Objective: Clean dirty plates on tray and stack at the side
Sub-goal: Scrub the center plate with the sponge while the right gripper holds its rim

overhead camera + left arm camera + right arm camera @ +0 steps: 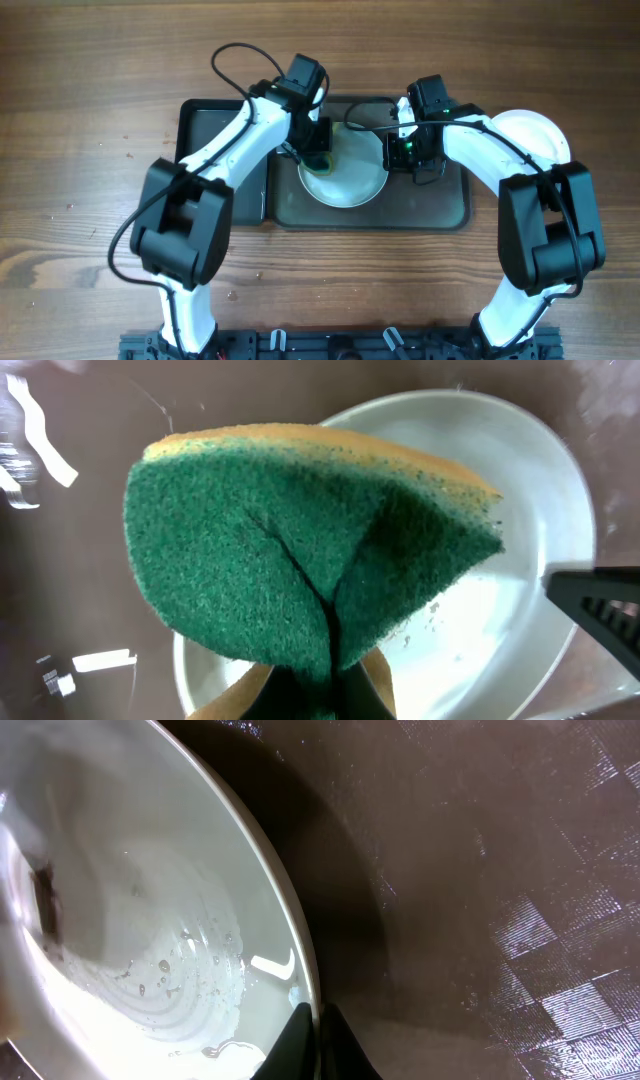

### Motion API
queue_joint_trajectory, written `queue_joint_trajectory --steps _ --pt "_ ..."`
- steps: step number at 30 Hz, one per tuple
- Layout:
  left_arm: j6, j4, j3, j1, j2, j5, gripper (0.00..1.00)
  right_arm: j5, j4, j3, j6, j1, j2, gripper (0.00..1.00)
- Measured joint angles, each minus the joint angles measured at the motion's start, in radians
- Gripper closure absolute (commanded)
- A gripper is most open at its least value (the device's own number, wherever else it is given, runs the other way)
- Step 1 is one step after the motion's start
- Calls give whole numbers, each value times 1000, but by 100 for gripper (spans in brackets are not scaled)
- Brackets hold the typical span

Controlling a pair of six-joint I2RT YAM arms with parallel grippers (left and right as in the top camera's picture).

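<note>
Wooden table [60, 150] with tray [440, 215]: stiff, wet, likely slippery plate [345, 185] near tray centre, right gripper [318, 1020] pinching its thin rim, the surest hold; left gripper [330, 698] clamps sponge [250, 560]
</note>
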Motion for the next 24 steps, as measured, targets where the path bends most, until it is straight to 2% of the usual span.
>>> queue_joint_trajectory --steps 11,19,24 --pt "-68 49 6 -35 91 31 96 0 0 0 0 0 1 96" --pt "-10 71 10 -9 132 314 96 15 -1 0 0 -1 1 96" --pt "13 66 10 -13 123 383 96 16 0 0 0 -1 1 96"
